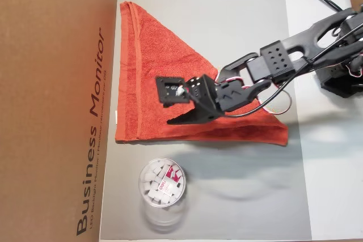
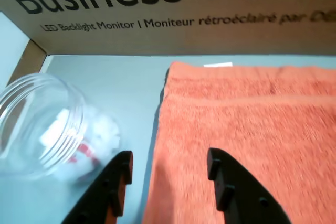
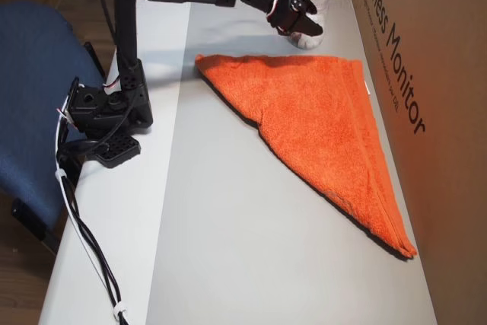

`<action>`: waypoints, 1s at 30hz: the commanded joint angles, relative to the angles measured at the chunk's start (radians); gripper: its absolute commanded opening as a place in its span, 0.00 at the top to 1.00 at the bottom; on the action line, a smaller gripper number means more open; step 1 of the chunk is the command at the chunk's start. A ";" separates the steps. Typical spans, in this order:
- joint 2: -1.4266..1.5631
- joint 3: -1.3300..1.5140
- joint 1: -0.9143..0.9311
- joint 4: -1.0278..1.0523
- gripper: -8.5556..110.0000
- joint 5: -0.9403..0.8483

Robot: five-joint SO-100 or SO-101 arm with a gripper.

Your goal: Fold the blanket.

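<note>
Box (image 2: 157, 9) lettering "Business Monitor" — beside folded blanket (image 2: 247, 129) — gripper (image 2: 168, 163) part open, empty.

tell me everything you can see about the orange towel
The blanket is orange-red terry cloth with hemmed band edges, folded into a triangle and lying flat on the grey mat. One straight edge runs beside the cardboard box, where a small white tag sticks out. The open gripper hangs over its edge next to the clear tub.

Orange-red blanket (image 1: 153, 77) lies flat, folded into a triangle
</note>
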 commanded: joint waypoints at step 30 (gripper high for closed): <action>0.925 0.232 -0.051 1.092 0.81 -0.957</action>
